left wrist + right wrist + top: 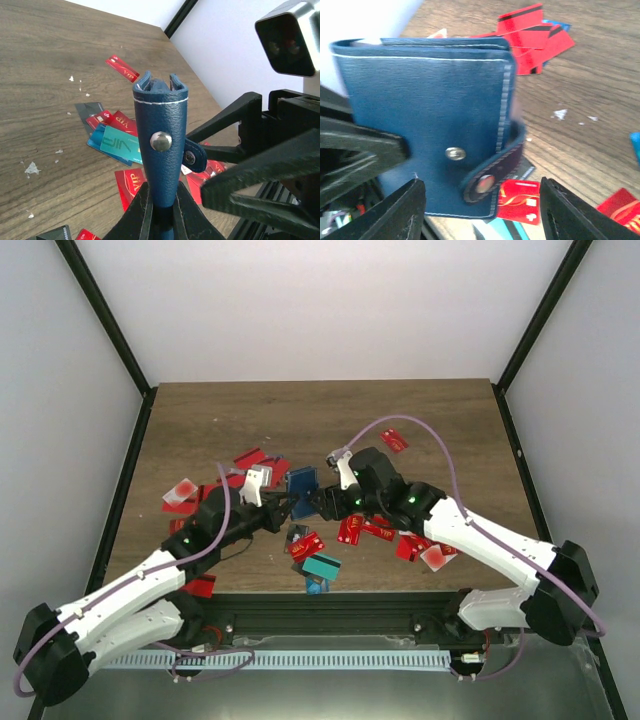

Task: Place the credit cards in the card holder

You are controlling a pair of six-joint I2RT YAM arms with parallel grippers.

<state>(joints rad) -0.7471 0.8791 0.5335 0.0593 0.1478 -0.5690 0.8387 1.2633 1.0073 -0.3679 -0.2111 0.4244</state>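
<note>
Gripping the card holder low down, left gripper is clamped tight, holding it above the table centre. At its 4 o'clock, right gripper has jaws wide, empty. Loose credit cards lie scattered around below.

The card holder, a navy-blue case with white stitching and a silver snap, is standing upright, pinched at its lower end between the jaws of the left gripper, with its strap hanging unsnapped. It is also sitting just in front of the spread jaws of the right gripper. The credit cards, mostly red with some teal and black, are lying scattered below and around both sets of jaws.
</note>
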